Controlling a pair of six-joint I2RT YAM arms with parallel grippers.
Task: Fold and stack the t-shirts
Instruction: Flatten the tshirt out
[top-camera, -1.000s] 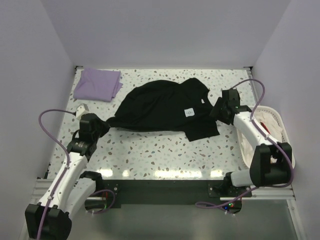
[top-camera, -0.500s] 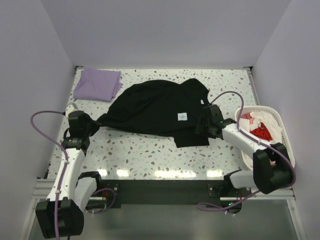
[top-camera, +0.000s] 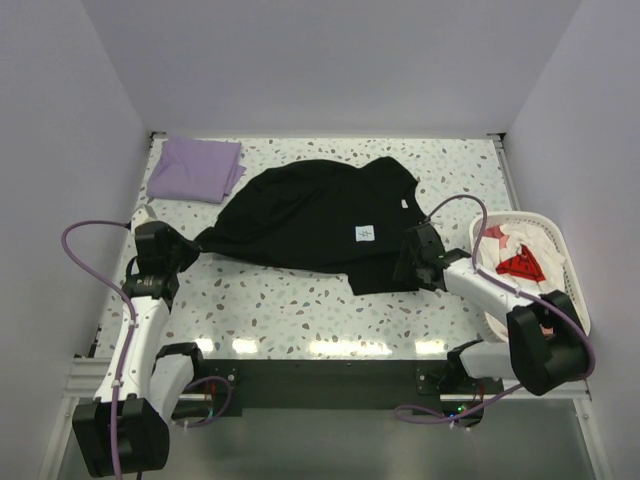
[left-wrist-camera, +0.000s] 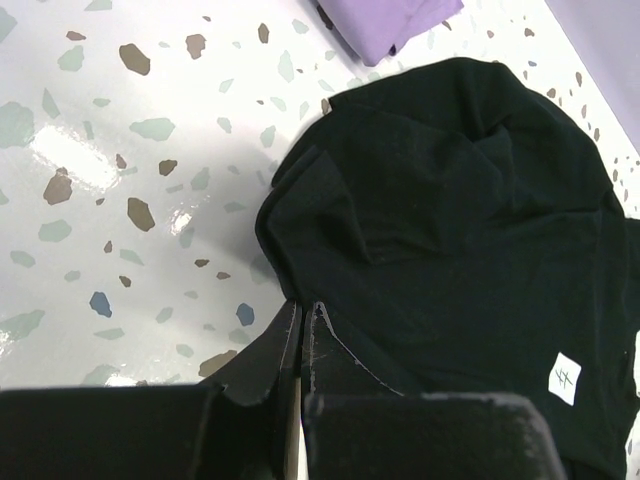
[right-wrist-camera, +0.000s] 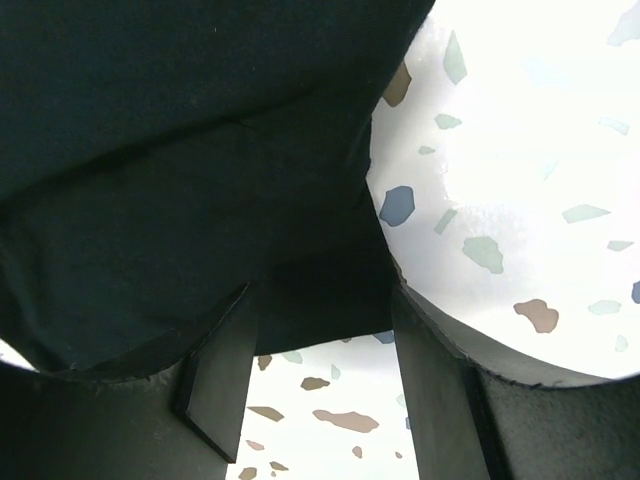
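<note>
at the middle of the terrazzo table (top-camera: 300, 310), the black cloth t-shirt (top-camera: 310, 225) lies rumpled; the folded pale lavender t-shirt (top-camera: 195, 168) sits at the far left corner. left gripper (left-wrist-camera: 302, 320) pinches the black shirt's left edge; right gripper (right-wrist-camera: 320, 340), jaws wide, straddles its near right edge: best bite deep, then stretch flat.

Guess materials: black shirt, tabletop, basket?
Black shirt: soft matte knit, probably cotton; it drapes and creases. Tabletop: glossy speckled terrazzo look with lamp glare; stone or laminate, unclear. Basket: white, smooth rim, likely plastic.
</note>
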